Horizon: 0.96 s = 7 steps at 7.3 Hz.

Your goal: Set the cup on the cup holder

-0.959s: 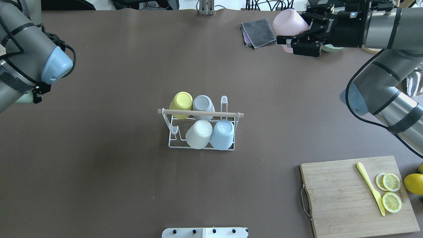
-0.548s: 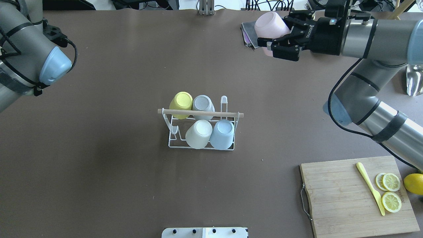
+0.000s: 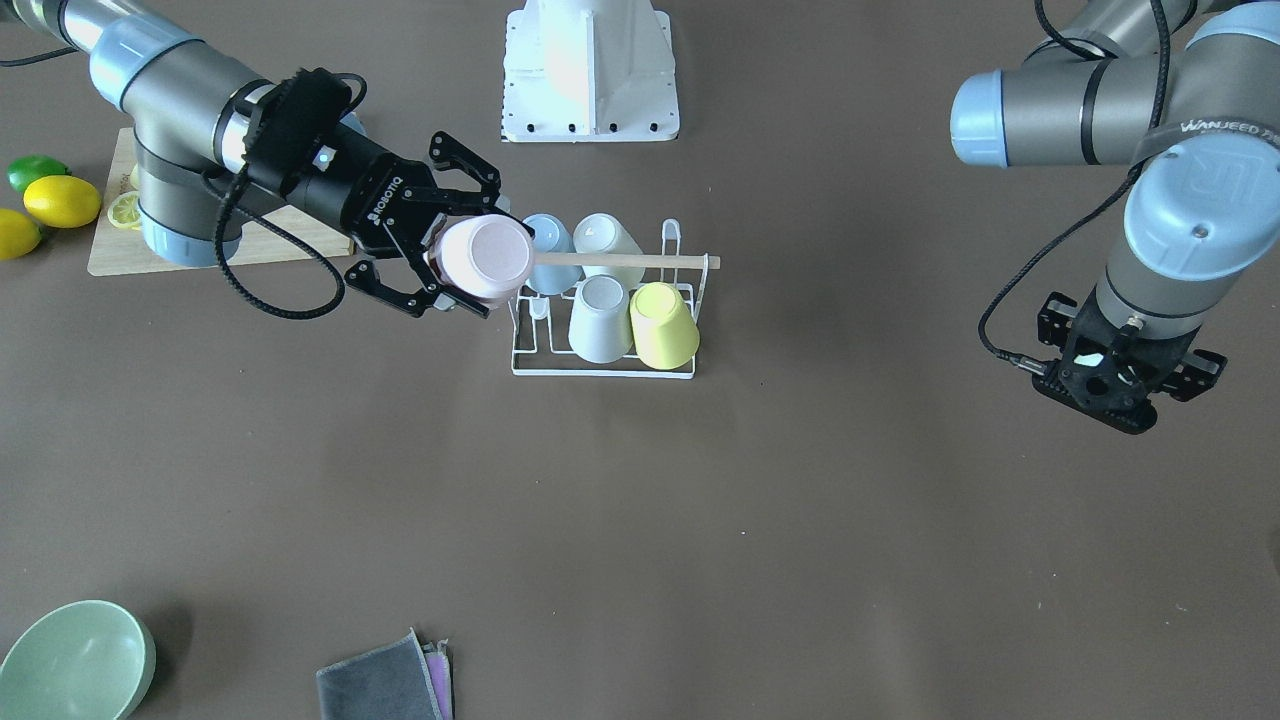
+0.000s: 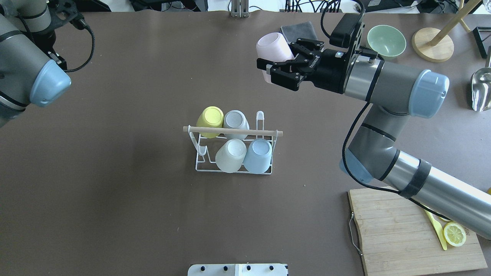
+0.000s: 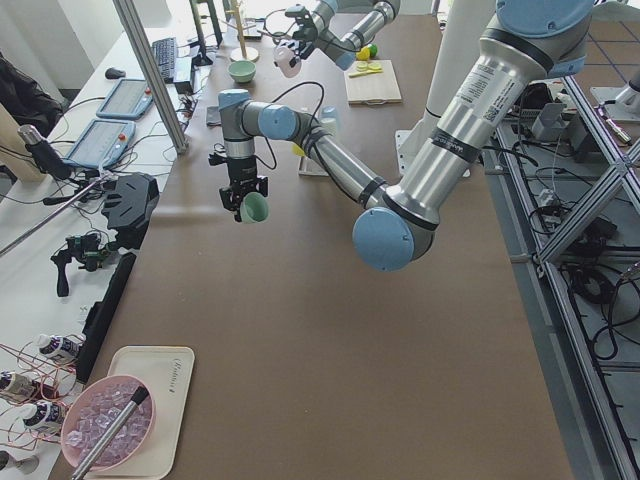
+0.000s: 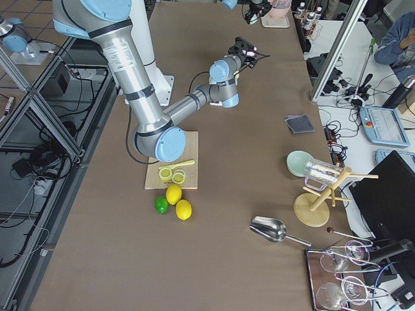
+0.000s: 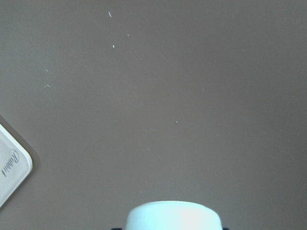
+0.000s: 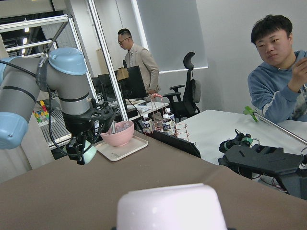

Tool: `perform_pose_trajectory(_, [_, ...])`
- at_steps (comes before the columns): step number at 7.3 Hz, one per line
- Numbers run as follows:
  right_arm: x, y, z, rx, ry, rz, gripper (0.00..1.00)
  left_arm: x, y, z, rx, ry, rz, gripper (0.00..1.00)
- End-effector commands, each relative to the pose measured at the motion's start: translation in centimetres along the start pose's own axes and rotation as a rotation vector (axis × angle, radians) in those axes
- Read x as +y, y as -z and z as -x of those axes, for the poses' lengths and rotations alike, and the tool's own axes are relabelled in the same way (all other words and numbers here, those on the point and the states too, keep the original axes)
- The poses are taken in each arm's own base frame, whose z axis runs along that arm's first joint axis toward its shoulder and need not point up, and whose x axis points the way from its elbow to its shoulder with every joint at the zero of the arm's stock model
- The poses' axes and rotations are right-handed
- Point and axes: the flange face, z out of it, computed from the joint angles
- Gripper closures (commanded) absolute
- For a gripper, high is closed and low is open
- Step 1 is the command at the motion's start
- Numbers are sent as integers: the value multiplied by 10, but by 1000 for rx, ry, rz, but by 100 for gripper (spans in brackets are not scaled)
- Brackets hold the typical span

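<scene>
My right gripper (image 4: 270, 69) is shut on a pink cup (image 4: 273, 46), held on its side in the air beyond and to the right of the cup holder (image 4: 234, 131). That holder is a white wire rack with a wooden rod; several cups sit upside down on its prongs. In the front-facing view the pink cup (image 3: 485, 255) overlaps the rod's end (image 3: 640, 262). Far out to the left, my left gripper (image 3: 1100, 385) is shut on a pale green cup (image 5: 253, 207) above the table. The left wrist view shows only the base of that green cup (image 7: 172, 215).
A wooden cutting board (image 4: 383, 230) with a yellow knife and lemon slices lies at the near right. A green bowl (image 4: 386, 40), a grey cloth (image 4: 303, 27), a wooden stand (image 4: 432, 48) and a metal scoop (image 4: 481, 90) line the far right. One man stands and another sits beyond the table.
The right arm has carried the pink cup leftward and nearer, away from the cloth and towards the rack. The left arm has moved farther out over the table.
</scene>
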Motion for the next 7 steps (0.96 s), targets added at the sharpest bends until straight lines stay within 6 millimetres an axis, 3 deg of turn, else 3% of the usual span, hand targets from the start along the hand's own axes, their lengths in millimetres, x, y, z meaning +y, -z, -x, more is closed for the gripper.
perform_pose_trajectory(1, [31, -13, 19, 10, -8, 8, 100, -14, 28, -4, -5, 177, -231, 100])
perform_pose_trajectory(3, [51, -23, 19, 14, 62, 45, 100, 12, 76, -25, 49, 300, -437, 100])
perform_pose_trajectory(5, [65, -28, 19, 28, 63, 60, 100, 17, 118, -43, 139, 392, -646, 100])
perform_pose_trajectory(7, [85, -33, 20, 27, 95, 91, 100, 22, 124, -50, 213, 400, -813, 100])
